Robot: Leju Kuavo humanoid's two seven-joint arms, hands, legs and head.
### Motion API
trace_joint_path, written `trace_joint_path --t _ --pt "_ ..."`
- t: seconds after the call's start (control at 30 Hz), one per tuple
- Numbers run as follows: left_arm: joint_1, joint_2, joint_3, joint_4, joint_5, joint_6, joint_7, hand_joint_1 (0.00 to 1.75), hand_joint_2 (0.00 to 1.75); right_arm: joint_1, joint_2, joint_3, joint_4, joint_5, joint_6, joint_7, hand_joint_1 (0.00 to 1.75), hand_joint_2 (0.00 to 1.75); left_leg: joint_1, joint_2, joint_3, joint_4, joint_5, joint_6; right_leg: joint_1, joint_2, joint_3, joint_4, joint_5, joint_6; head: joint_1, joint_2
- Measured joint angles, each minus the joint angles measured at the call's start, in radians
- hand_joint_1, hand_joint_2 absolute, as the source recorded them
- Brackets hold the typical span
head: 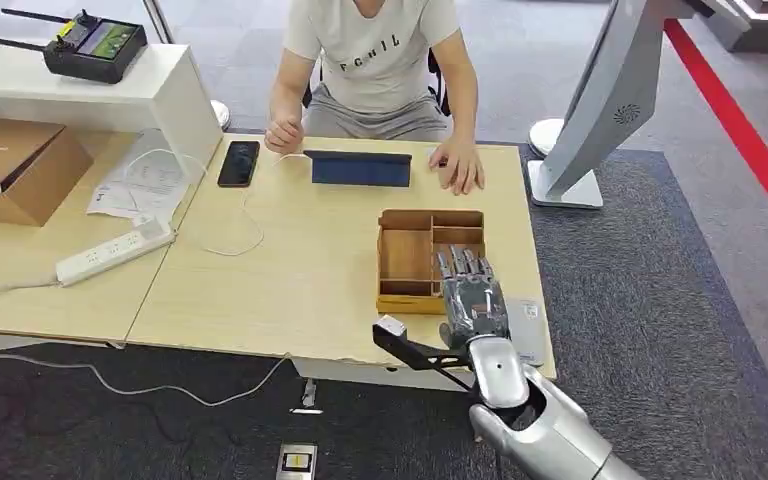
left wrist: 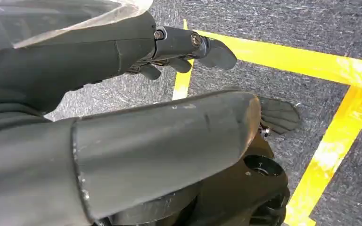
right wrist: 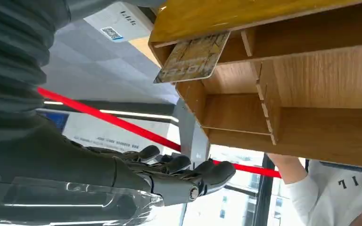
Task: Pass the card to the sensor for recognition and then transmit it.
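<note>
Worn and printed, the card [right wrist: 192, 57] leans in a compartment of the wooden organiser [head: 406, 255] at the table's [head: 290, 290] near right, propped so fingers can likely get under it. Poised above the box, the right hand [head: 470, 290] has fingers extended and holds nothing. Hanging over floor tape, the left hand [left wrist: 188, 47] looks open and empty. From the head view the hand hides the card; which device is the sensor is unclear.

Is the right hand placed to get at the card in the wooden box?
Probably yes. The right hand hovers over the wooden box, fingers apart and empty, and the card leans in a compartment with nothing covering it.
</note>
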Motion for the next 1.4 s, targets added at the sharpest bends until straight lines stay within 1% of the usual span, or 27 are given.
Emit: trace_joint_path --t 0.13,0.77,1.0,1.23,1.4 --pt "0.000 0.000 0.000 0.000 0.002 -0.004 0.002 0.00 0.00 -0.004 0.003 0.000 0.014 0.000 0.008 0.002 0.00 1.75 0.000 0.000 0.000 0.000 0.000 0.000 0.000 0.000 0.000 0.000 0.000 0.000 0.000 0.000" --pt "0.000 0.000 0.000 0.000 0.011 -0.001 0.002 0.00 0.00 -0.028 0.023 -0.001 0.110 0.006 -0.006 -0.018 0.00 1.75 0.000 0.000 0.000 0.000 0.000 0.000 0.000 0.000 0.000 0.000 0.000 0.000 0.000 0.000" --pt "0.000 0.000 0.000 0.000 0.011 0.002 0.001 0.00 0.00 -0.035 0.023 -0.001 0.125 -0.002 -0.005 -0.017 0.00 1.75 0.000 0.000 0.000 0.000 0.000 0.000 0.000 0.000 0.000 0.000 0.000 0.000 0.000 0.000" --pt "0.000 0.002 0.000 0.000 0.003 -0.012 -0.007 0.00 0.00 -0.043 0.018 -0.001 0.130 -0.002 -0.002 0.002 0.00 1.75 0.000 0.000 0.000 0.000 0.000 0.000 0.000 0.000 0.000 0.000 0.000 0.000 0.000 0.000" --pt "0.001 0.005 0.000 0.001 -0.004 -0.019 -0.008 0.00 0.00 -0.052 0.010 -0.003 0.145 -0.006 -0.012 0.002 0.00 1.75 0.000 0.000 0.000 0.000 0.000 0.000 0.000 0.000 0.000 0.000 0.000 0.000 0.000 0.000"
